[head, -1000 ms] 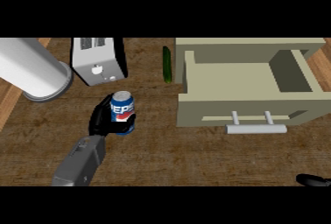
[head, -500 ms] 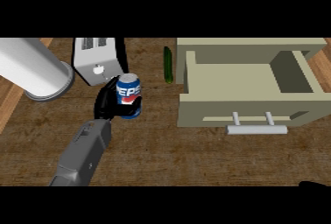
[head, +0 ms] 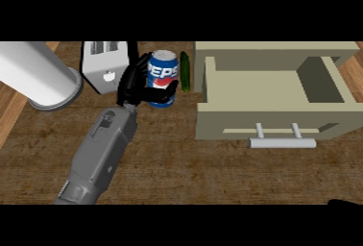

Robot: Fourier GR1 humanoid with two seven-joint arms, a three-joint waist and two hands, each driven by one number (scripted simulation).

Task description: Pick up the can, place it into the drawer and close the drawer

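A blue Pepsi can (head: 162,71) stands upright in my left hand (head: 136,91), whose black fingers and thumb curl round its lower half. The can is held between the toaster and a cucumber, left of the beige drawer (head: 264,115). That drawer is pulled open, its inside bare, with a pale bar handle (head: 282,142) on its front. Only a dark sliver of my right hand (head: 346,202) shows in the lower right corner.
A silver toaster (head: 103,66) stands just left of the can. A large white cylinder (head: 35,74) lies at the far left. A green cucumber (head: 185,72) lies between the can and the drawer's left wall. Wooden counter stretches in front.
My left hand has carried the can away from me and slightly rightward, toward the toaster and cucumber. The right hand has slipped lower, nearly out of view.
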